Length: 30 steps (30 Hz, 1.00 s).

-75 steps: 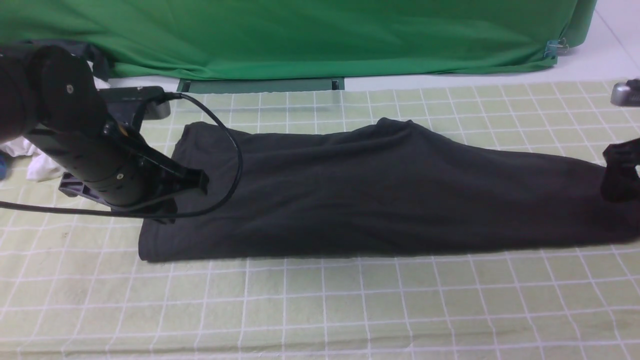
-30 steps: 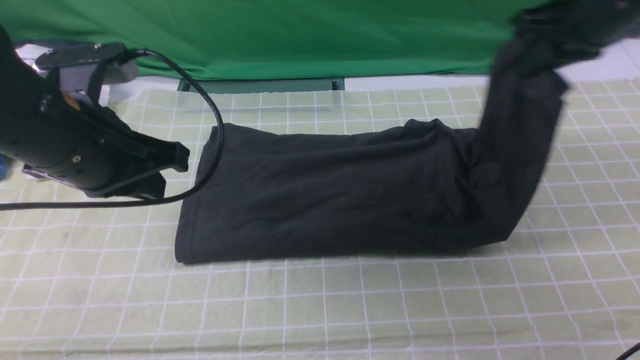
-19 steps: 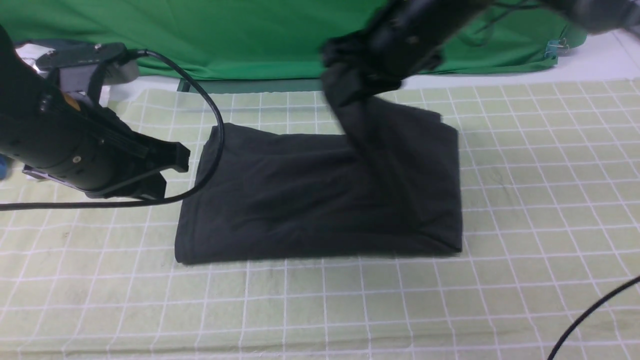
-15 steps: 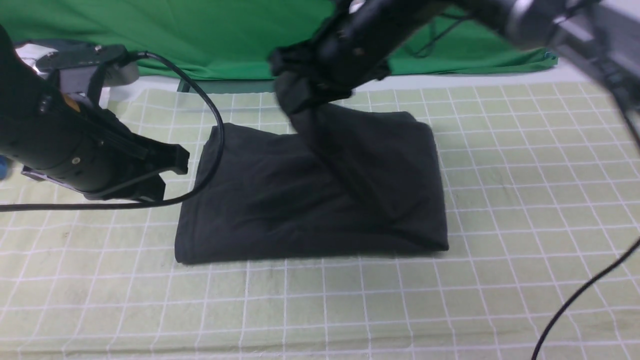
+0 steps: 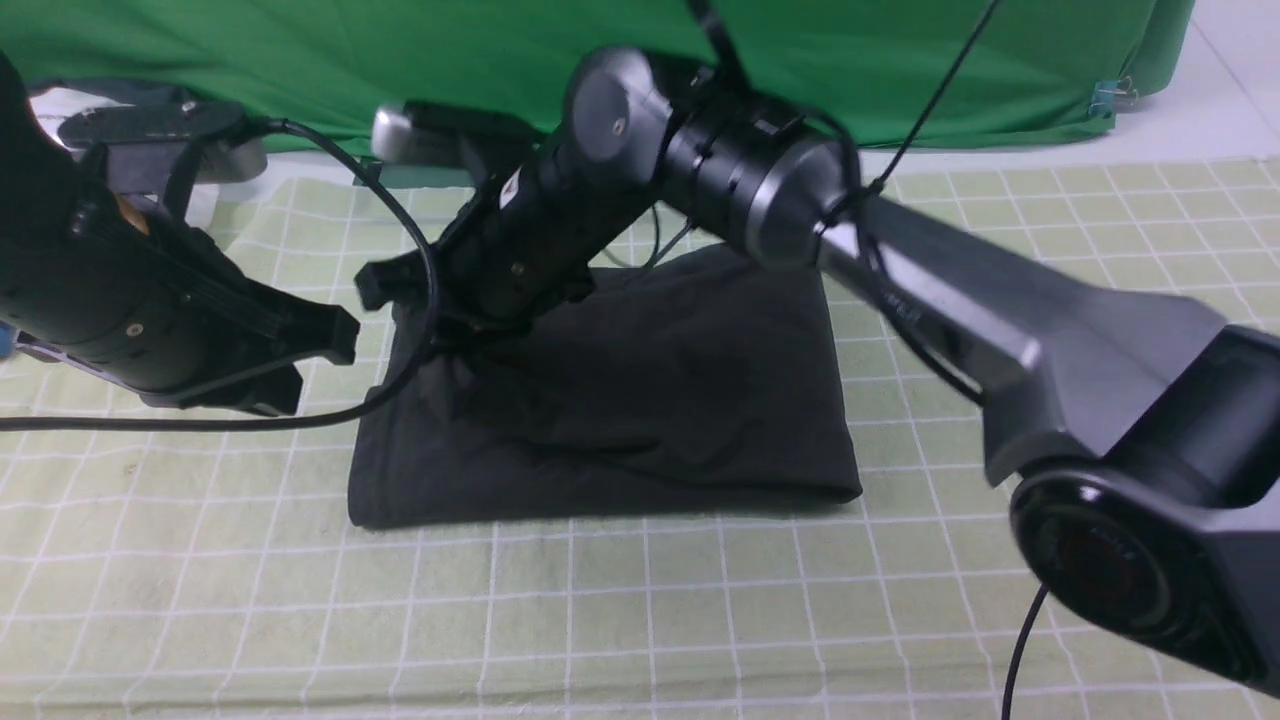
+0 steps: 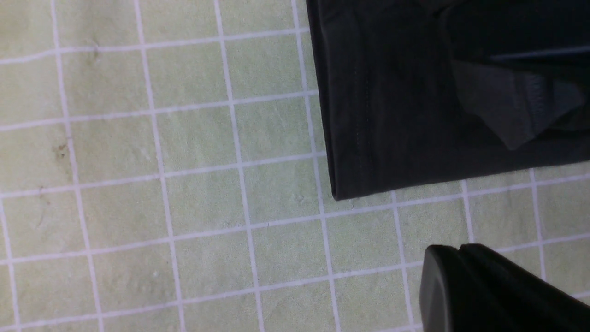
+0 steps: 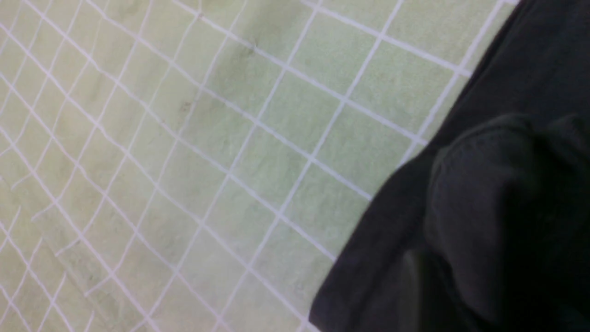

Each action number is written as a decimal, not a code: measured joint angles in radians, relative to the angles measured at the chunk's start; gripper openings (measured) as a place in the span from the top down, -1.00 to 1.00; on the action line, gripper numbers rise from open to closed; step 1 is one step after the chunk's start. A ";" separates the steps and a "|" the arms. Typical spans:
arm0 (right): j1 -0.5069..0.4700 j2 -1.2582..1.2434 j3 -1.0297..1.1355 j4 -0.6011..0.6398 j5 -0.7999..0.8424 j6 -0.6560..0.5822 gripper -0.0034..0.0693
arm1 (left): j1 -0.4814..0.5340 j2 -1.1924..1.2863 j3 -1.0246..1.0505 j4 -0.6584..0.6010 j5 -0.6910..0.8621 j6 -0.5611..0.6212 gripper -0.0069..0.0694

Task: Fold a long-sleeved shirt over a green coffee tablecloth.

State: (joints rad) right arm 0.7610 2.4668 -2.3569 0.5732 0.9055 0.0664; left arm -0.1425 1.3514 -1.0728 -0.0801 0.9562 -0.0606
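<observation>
The black long-sleeved shirt (image 5: 680,400) lies folded double on the green coffee tablecloth (image 5: 640,620), its fold edge on the right. My right arm reaches across it, and the right gripper (image 5: 400,300) is low over the shirt's left edge, where the top layer bunches. Dark cloth (image 7: 484,207) fills only the right side of the right wrist view and the jaws can't be made out, so their state is unclear. My left gripper (image 5: 335,345) hovers shut just left of the shirt with nothing in it. In the left wrist view its closed tips (image 6: 461,249) sit above the grid near the shirt's corner (image 6: 350,184).
A plain deep-green backdrop (image 5: 400,70) hangs along the far edge. The left arm's black cable (image 5: 420,330) loops over the shirt's left edge. The right arm's cable (image 5: 1020,640) trails at the front right. Bare grid cloth (image 6: 184,184) lies in front of the shirt.
My right arm swept from far right to left, carrying the shirt's right end over onto the left half. The shirt is now half as long. The left gripper barely shifted.
</observation>
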 joint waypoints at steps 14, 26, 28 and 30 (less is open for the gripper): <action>-0.109 -0.060 -0.190 -0.124 0.283 -0.135 0.10 | 0.000 0.000 0.000 -0.056 -0.081 0.030 0.79; -0.192 -0.307 0.050 -0.260 0.305 -0.219 0.90 | 0.000 0.206 -0.050 -0.320 -0.153 0.223 0.79; -0.192 -0.344 0.148 -0.263 0.309 -0.238 0.90 | 0.000 0.249 -0.072 -0.324 -0.153 0.225 0.79; -0.192 -0.372 0.257 -0.264 0.315 -0.253 0.90 | 0.000 0.308 -0.096 -0.333 -0.160 0.232 0.79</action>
State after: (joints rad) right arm 0.5686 2.0947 -2.0998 0.3092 1.2204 -0.1865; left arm -0.1425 1.6594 -1.1687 -0.4128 0.7967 0.1711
